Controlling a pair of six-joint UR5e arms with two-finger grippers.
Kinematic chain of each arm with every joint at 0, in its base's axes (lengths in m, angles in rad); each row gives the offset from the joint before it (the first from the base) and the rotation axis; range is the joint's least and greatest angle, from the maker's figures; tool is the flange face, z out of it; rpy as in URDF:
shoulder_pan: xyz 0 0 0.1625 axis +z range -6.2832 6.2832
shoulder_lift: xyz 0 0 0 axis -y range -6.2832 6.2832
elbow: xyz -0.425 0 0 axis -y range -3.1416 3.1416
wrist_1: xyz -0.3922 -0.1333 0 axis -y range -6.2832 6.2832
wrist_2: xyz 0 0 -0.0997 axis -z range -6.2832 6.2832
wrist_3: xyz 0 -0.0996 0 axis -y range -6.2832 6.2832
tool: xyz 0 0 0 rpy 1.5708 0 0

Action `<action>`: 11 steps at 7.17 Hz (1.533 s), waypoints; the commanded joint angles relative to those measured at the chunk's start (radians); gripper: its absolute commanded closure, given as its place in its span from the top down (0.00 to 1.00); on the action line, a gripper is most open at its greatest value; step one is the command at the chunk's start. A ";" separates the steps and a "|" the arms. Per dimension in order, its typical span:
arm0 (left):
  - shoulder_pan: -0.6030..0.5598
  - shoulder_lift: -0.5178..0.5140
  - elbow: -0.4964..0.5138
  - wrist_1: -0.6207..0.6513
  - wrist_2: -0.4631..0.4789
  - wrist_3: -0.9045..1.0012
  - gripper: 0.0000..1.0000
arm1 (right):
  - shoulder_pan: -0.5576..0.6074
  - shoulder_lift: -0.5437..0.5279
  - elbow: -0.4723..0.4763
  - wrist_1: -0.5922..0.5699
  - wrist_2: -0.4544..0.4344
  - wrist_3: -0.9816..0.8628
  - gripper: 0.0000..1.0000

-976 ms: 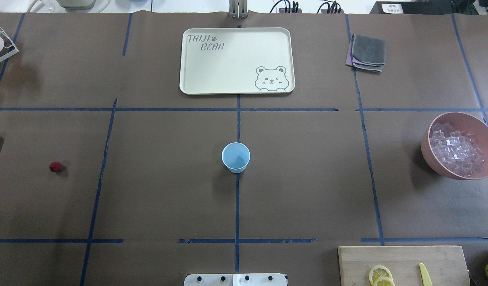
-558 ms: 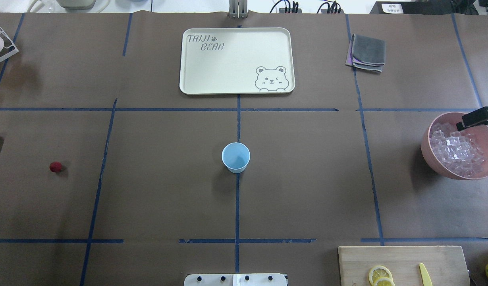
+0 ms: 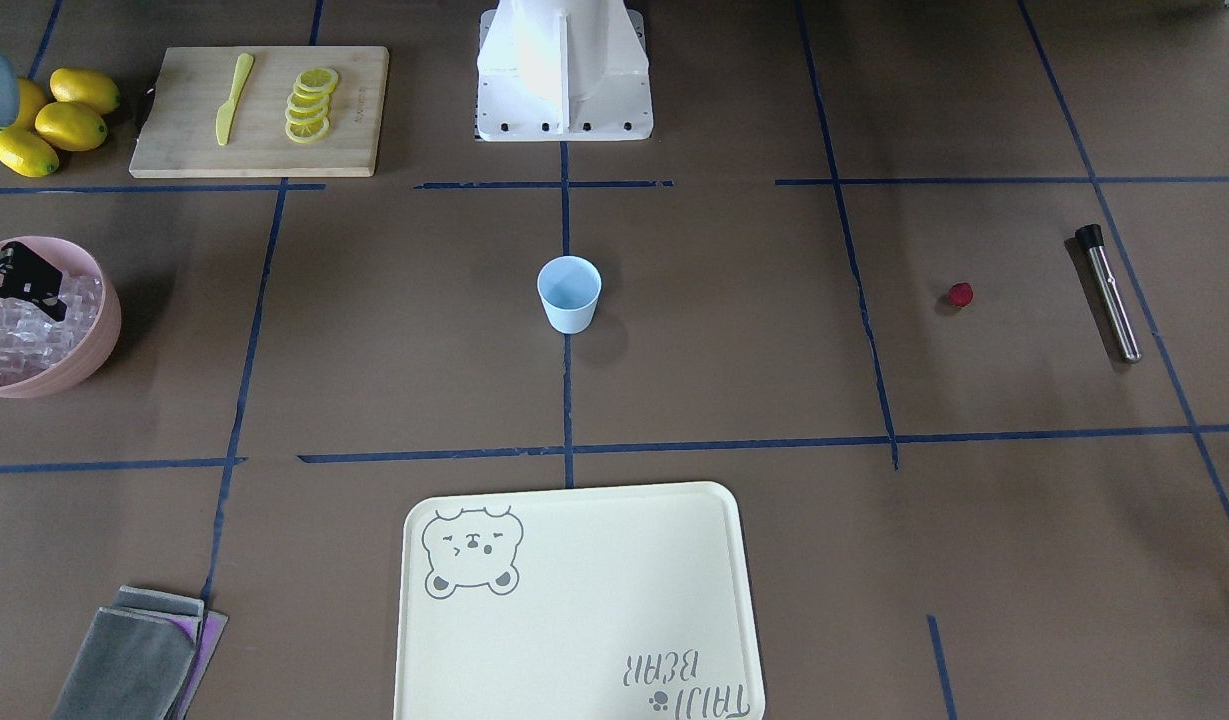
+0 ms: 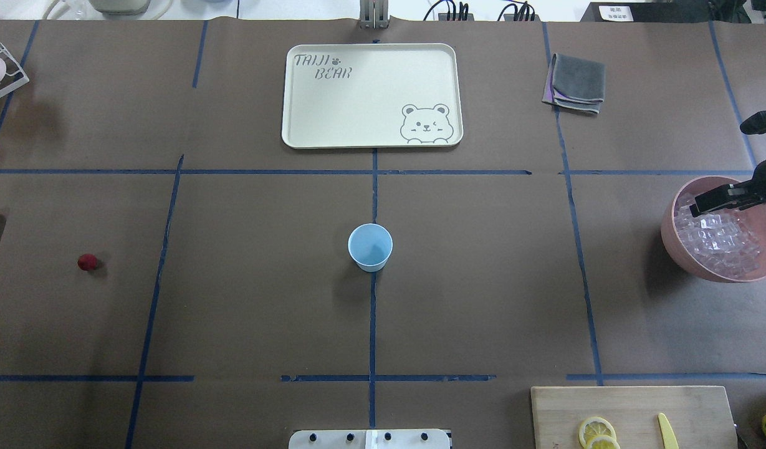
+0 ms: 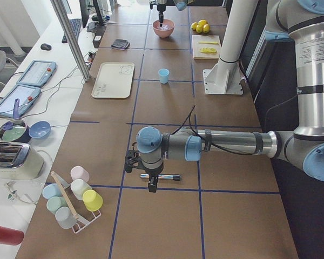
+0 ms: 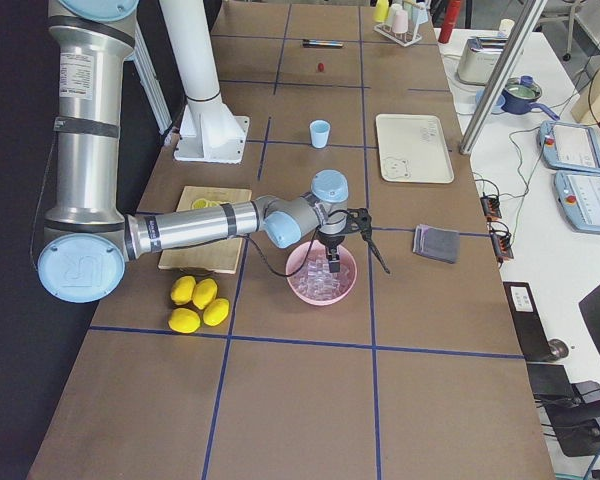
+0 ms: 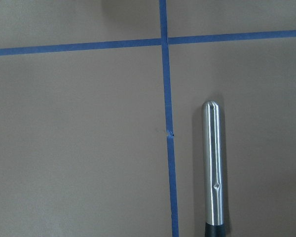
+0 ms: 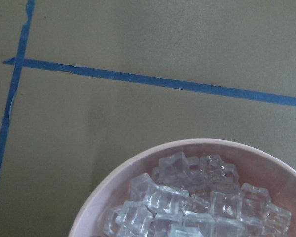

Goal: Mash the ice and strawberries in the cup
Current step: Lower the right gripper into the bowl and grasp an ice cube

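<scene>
The brown-papered bench (image 4: 482, 280), crossed with blue tape lines, is carrying everything. The right arm is reaching out over the bench's right end, and the right end effector (image 4: 719, 168) is hanging above the pink bowl (image 4: 669, 240) with its fingers spread apart, open and holding nothing; one finger is sitting over the bowl's far rim and the other is outside it. The left arm is stretching to the bench's left end, where the left end effector (image 5: 150, 183) is hovering just above a metal rod with a black end (image 3: 1109, 292); I cannot tell whether it is open or closed.

A cream tray with a bear drawing (image 4: 370, 93) is lying at the far middle. A wooden cutting board (image 4: 632, 405) is sitting near the robot's right side, bearing lemon slices (image 4: 598, 432) and a yellow knife (image 4: 667, 431), with whole lemons (image 3: 59, 120) beside it. A folded grey cloth (image 4: 576, 81) is resting at the far right.

The cup (image 4: 370, 246) is standing upright at the bench's centre, on a tape line, well apart from both arms. The ice (image 4: 722, 240) is piling up inside the pink bowl. The strawberry (image 4: 87, 262) is lying alone on the bench's left side, between the cup and the rod.
</scene>
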 commanded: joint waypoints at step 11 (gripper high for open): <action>0.000 0.003 0.002 0.000 0.000 0.000 1.00 | -0.017 0.014 -0.059 0.001 0.005 -0.030 0.20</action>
